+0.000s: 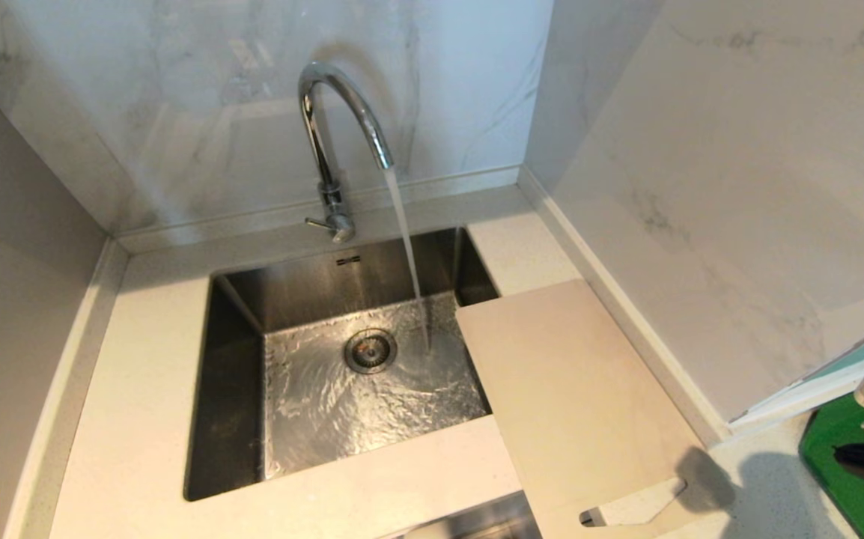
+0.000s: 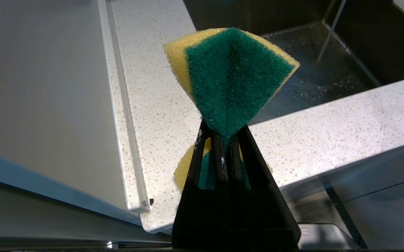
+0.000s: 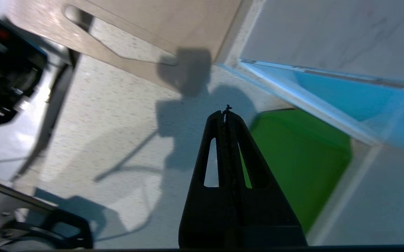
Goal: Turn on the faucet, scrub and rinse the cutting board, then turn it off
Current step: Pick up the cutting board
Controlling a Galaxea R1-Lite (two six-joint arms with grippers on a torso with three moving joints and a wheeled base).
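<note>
On my screens: faucet (image 1: pixel 335 135) at the back of the sink (image 1: pixel 237 389), running, its stream landing beside the drain (image 1: pixel 370 350); cutting board (image 1: pixel 574 397) flat on the bench (image 1: pixel 140 389) to the sink's right, one corner overhanging the basin, handle slot nearest me. Left end effector (image 2: pixel 224 134) is clamped on a yellow-and-green sponge (image 2: pixel 231 77) above the bench's near-left part. Right end effector (image 3: pixel 227 113), fingers pressed together and empty, sits over the bench by the green mat (image 3: pixel 300 161), near the board's slot.
</note>
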